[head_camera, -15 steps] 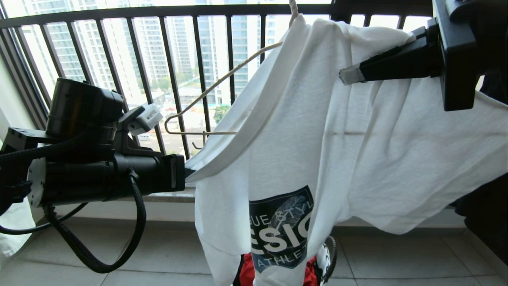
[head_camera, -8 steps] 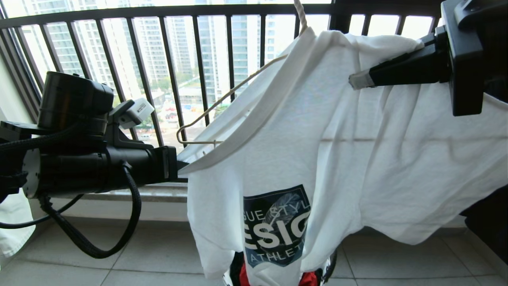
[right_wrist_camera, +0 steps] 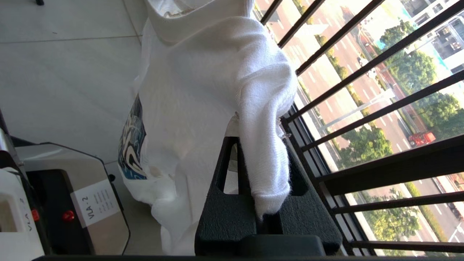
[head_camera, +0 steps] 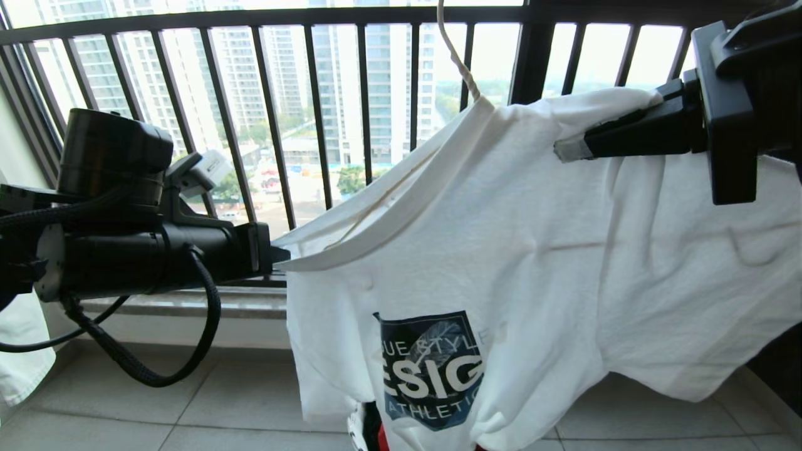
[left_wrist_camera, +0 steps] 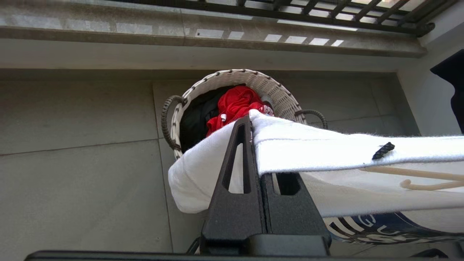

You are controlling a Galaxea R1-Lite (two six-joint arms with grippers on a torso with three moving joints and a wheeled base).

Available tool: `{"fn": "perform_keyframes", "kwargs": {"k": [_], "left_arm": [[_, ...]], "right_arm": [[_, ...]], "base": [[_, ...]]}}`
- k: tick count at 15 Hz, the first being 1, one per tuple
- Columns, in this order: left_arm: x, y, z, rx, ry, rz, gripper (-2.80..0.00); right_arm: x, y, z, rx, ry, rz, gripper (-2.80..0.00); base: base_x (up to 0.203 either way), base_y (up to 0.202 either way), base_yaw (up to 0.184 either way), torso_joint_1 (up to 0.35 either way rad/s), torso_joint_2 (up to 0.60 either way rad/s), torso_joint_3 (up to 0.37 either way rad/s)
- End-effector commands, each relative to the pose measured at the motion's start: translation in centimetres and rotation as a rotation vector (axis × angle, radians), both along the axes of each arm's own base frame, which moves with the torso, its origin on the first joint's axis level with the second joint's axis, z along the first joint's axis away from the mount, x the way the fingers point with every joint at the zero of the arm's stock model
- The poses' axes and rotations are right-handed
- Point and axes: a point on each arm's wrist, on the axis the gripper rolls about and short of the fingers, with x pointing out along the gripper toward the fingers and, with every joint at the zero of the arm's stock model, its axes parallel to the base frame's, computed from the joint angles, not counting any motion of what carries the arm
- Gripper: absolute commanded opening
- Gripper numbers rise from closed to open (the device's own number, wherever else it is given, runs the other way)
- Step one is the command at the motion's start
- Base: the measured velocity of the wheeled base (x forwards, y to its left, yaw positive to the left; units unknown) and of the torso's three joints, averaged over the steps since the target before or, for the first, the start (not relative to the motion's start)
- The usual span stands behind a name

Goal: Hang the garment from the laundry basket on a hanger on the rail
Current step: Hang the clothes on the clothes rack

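The garment [head_camera: 532, 250], a white T-shirt with a dark blue graphic [head_camera: 432, 369], hangs stretched between both grippers before the railing. My left gripper [head_camera: 279, 255] is shut on its collar edge, seen close in the left wrist view [left_wrist_camera: 250, 121]. My right gripper [head_camera: 564, 149] is shut on a bunched fold at the shirt's other shoulder [right_wrist_camera: 266, 174]. The hanger [head_camera: 454, 56] shows its twisted neck above the collar; its wire arm lies inside the shirt [left_wrist_camera: 417, 177]. The laundry basket [left_wrist_camera: 253, 78] stands on the floor below. The rail is out of view.
A black railing of vertical bars [head_camera: 319, 125] stands right behind the shirt. Red cloth [left_wrist_camera: 235, 105] and a black garment [left_wrist_camera: 195, 116] lie in the basket. A dark garment [head_camera: 777, 351] hangs at the right edge. The robot's base [right_wrist_camera: 72, 188] is below the right arm.
The collar has been drawn left over the hanger's bare left arm, which is now covered. The shirt's top and the right gripper sit lower; more of the hanger's neck shows above.
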Motion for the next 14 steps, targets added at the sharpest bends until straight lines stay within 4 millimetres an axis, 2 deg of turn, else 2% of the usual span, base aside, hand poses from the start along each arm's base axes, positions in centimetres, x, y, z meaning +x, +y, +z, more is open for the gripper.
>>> {"fn": "perform_keyframes", "kwargs": {"k": [1, 4, 9, 12, 14], "left_arm": [[-0.8, 0.4, 1.1, -0.018, -0.037, 0.003, -2.80], [-2.3, 0.8, 3.1, -0.048, -0.103, -0.003, -2.80], [-4.5, 0.7, 5.5, -0.063, -0.134, -0.039, -2.80], [-4.2, 0.4, 5.9, -0.051, -0.104, -0.043, -2.80], [-3.7, 0.2, 6.9, -0.049, -0.107, -0.036, -2.80]], "right_arm": [[0.4, 0.2, -0.9, -0.022, 0.031, 0.003, -2.80], [1.6, 1.2, -1.9, -0.041, 0.071, 0.013, -2.80], [2.9, 4.8, -3.8, -0.038, 0.152, 0.081, -2.80], [4.9, 6.5, -4.3, 0.029, 0.114, 0.073, -2.80], [5.3, 6.8, -4.1, 0.107, 0.128, 0.049, -2.80]], "base": [[0.000, 0.000, 0.000, 0.000, 0.00, 0.000], [0.000, 0.000, 0.000, 0.000, 0.00, 0.000], [0.000, 0.000, 0.000, 0.000, 0.00, 0.000], [0.000, 0.000, 0.000, 0.000, 0.00, 0.000], [0.000, 0.000, 0.000, 0.000, 0.00, 0.000]]}}
